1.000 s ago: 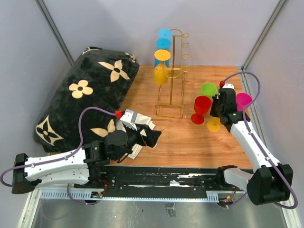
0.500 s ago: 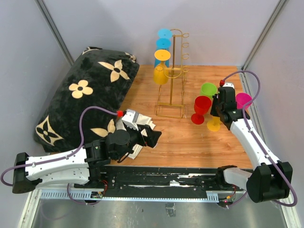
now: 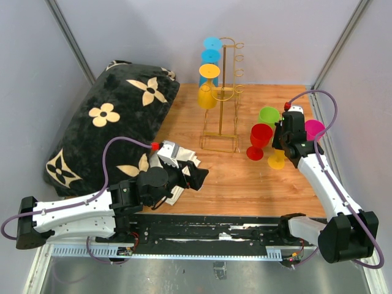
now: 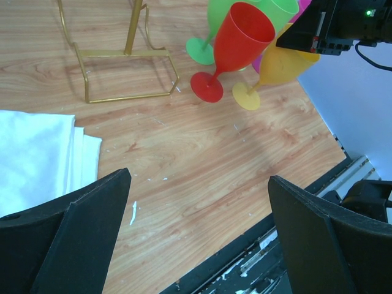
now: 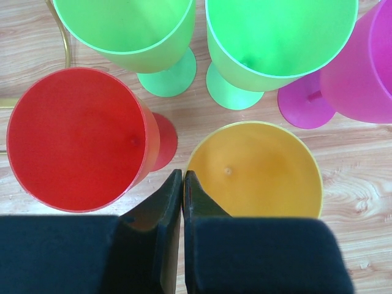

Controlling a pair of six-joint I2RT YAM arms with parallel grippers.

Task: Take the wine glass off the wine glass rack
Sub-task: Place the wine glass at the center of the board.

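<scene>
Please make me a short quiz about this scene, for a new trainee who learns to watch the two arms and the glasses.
1. True or false: the right gripper is holding the red glass.
2. Which glass colour hangs on the wine glass rack? A blue, B red, C magenta.
3. How many glasses stand on the table?
Key: 1 false, it is shut on the rim of the yellow glass; 2 A; 3 five.
</scene>
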